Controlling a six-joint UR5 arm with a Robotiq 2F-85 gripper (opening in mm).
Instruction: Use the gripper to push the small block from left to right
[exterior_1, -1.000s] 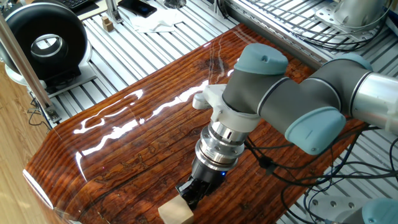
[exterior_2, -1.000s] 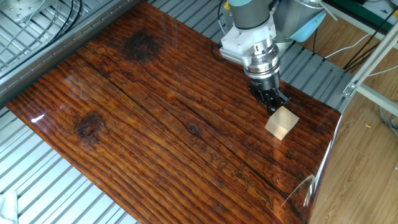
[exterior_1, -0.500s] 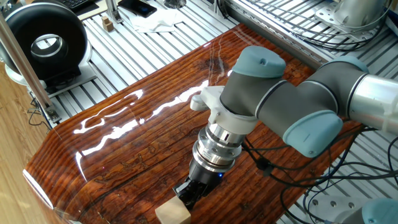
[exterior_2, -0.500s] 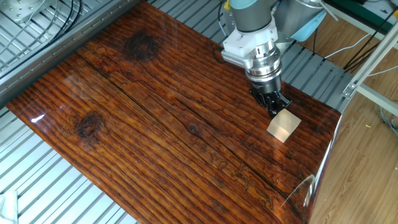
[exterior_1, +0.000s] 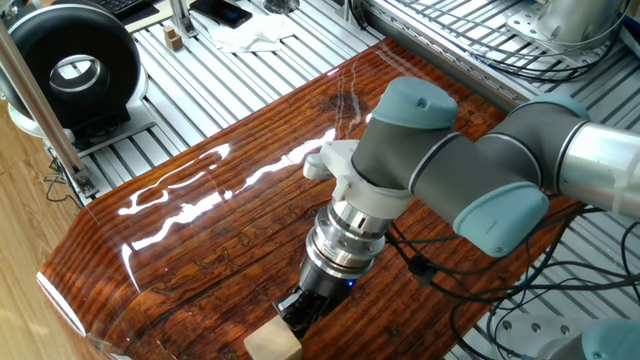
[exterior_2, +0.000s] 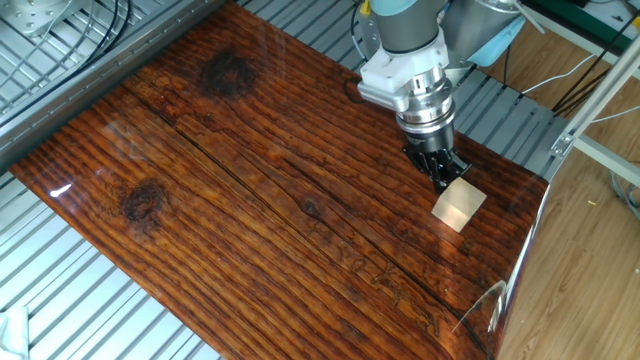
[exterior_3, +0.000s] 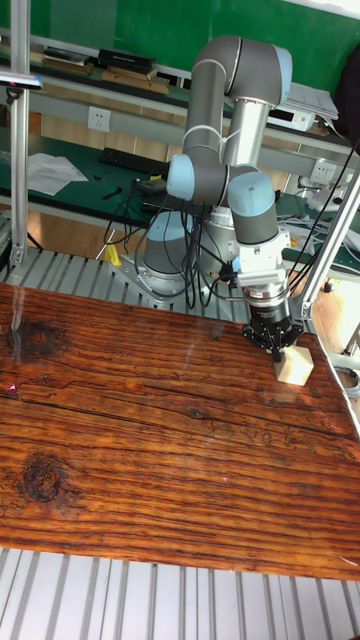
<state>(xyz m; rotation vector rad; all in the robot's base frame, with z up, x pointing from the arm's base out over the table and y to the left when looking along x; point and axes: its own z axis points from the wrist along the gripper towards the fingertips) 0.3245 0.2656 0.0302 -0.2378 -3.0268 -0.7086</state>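
In the tall fixed view, the small block (exterior_3: 294, 367) lay flat on the counter (exterior_3: 120, 430) near its right-hand edge, at about three o'clock from the board's middle, with only a narrow strip of wood left beyond it. Just behind it, at its ten o'clock, the hand (exterior_3: 276, 347) stood tilted with its fingertips low and touching the block's far-left corner; the fingers looked drawn close together with nothing between them, though how tightly I cannot tell. In the other fixed view the hand (exterior_2: 445, 175) met the small block (exterior_2: 459, 204) at one upper corner rather than square on a face (a push there would likely turn the block instead of sliding it). To finish well, the push should have run through the block's middle, slow and low, and stopped short of the edge at three o'clock. Farther back rose the grey arm (exterior_3: 235, 110).
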